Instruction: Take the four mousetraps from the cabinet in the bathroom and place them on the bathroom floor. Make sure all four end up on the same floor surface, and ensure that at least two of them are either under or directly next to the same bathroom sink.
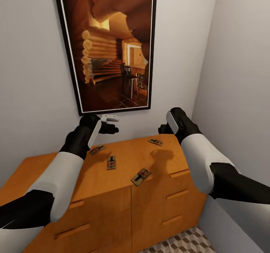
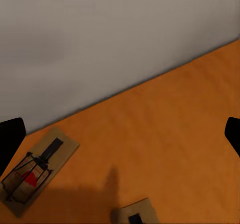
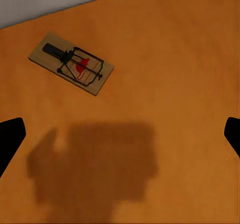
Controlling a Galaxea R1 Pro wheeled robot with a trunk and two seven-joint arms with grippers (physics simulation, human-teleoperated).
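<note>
Several mousetraps lie flat on top of the orange-brown cabinet (image 1: 123, 208): one at the back left (image 1: 97, 149), one beside it (image 1: 111, 162), one near the front edge (image 1: 140, 176) and one at the back right (image 1: 155, 142). My left gripper (image 1: 108, 127) hovers open above the back-left trap (image 2: 35, 170), and the edge of a second trap (image 2: 135, 215) shows past it. Over the right end of the top, my right gripper (image 1: 164, 128) also hangs open, with the back-right trap (image 3: 71, 63) lying ahead of it on the wood. The sink is out of view.
A large framed picture (image 1: 108, 46) hangs on the wall behind the cabinet. A grey side wall (image 1: 240, 95) closes in on the right. A patch of cube-patterned bathroom floor (image 1: 183, 243) shows at the cabinet's foot.
</note>
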